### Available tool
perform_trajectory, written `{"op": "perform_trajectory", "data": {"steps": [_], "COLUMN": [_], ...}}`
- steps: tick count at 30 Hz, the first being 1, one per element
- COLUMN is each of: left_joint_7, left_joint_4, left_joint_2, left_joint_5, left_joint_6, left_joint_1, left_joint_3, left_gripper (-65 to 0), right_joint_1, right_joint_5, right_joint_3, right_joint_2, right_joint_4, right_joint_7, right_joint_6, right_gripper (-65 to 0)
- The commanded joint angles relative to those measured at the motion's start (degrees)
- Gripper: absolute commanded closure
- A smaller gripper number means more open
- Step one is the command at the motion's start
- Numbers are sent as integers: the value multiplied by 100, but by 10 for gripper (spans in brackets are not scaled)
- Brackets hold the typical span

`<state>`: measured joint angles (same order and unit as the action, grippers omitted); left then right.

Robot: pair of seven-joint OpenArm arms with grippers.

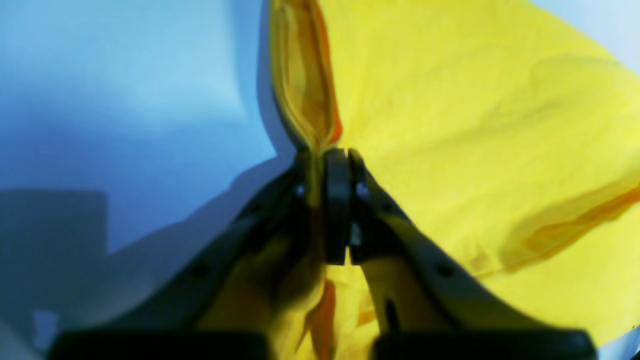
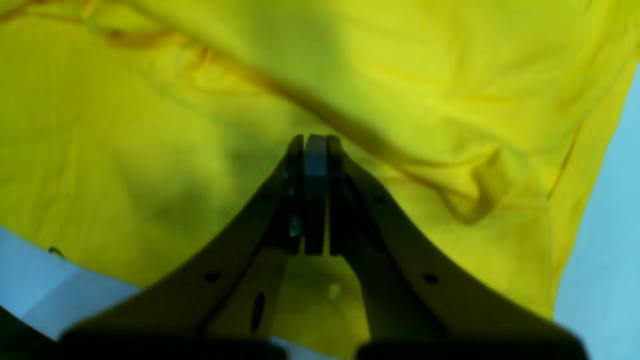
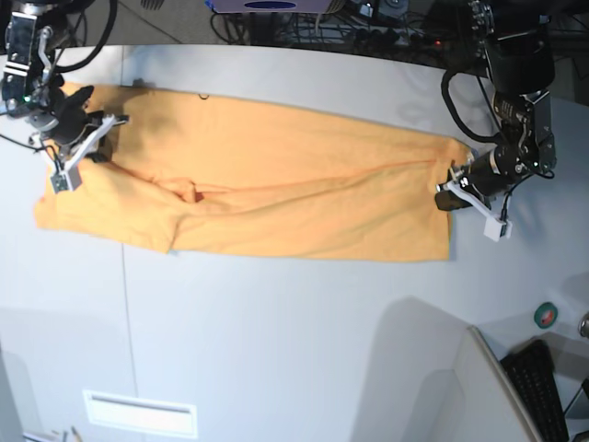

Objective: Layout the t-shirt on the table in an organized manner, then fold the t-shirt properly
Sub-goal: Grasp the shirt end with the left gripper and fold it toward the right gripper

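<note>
The orange-yellow t-shirt (image 3: 276,184) lies stretched lengthwise across the far half of the white table (image 3: 276,341), with creases running along its middle. My left gripper (image 3: 448,189) is at the shirt's right end. In the left wrist view that gripper (image 1: 330,155) is shut on the shirt's edge, and a raised fold of the t-shirt (image 1: 475,125) stands up from the tips. My right gripper (image 3: 118,120) sits on the shirt's far-left corner. Seen from the right wrist, this gripper (image 2: 315,137) is shut with its tips in a crease of the t-shirt (image 2: 150,125).
A green tape roll (image 3: 547,315) and a black keyboard (image 3: 543,387) sit at the near right, beside a grey panel (image 3: 479,387). Cables (image 3: 368,23) run along the far edge. A thin dark seam (image 3: 124,322) crosses the table on the left.
</note>
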<state>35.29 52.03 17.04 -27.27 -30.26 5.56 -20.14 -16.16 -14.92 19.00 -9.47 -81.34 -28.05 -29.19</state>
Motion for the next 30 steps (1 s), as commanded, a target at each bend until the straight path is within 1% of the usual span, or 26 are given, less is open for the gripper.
{"op": "perform_trajectory", "data": {"steps": [1,4,7,11,12,14,17,20,23,25,27,30], "left_joint_7": [185,-105,-122,-122,-122,-122,-113,-113,-113,-113,-113,-113], "left_joint_4": [50,480,1316,2837,3144,3733,4287,4445,4419,4410,4401,4243], "left_joint_2": [94,156,173,138,120,94,76,59,6,-82,-135,-363], "left_joint_5": [173,217,217,226,226,226,226,226,226,226,226,217], "left_joint_6": [33,50,112,727,815,965,1316,1562,1967,2169,2222,2230], "left_joint_1": [28,-68,-350,-1027,-1158,-1387,-1580,-1572,-1405,-1282,-1176,-1018], "left_joint_3": [5,23,14,93,128,480,1113,1790,2414,2810,3153,3425], "left_gripper": [0,0,0,0,0,0,0,0,0,0,0,0], "right_joint_1": [12,-14,-14,-14,-14,-14,-14,-6,-6,-6,-6,-6], "right_joint_5": [-95,-104,-104,-104,-104,-104,-104,-104,-104,-104,-104,-104], "right_joint_3": [29,29,29,29,29,29,29,29,29,29,38,38], "right_joint_2": [-85,-85,-85,-77,-77,-77,-77,-77,-77,-77,-77,-77], "right_joint_4": [-178,-284,-284,-284,-284,-284,-284,-284,-284,-284,-284,-284], "right_joint_7": [128,128,120,111,111,111,111,111,111,111,111,111], "right_joint_6": [-30,-30,-30,-30,-30,-30,-30,-30,-30,-30,-30,-30], "right_gripper": [0,0,0,0,0,0,0,0,0,0,0,0]}}
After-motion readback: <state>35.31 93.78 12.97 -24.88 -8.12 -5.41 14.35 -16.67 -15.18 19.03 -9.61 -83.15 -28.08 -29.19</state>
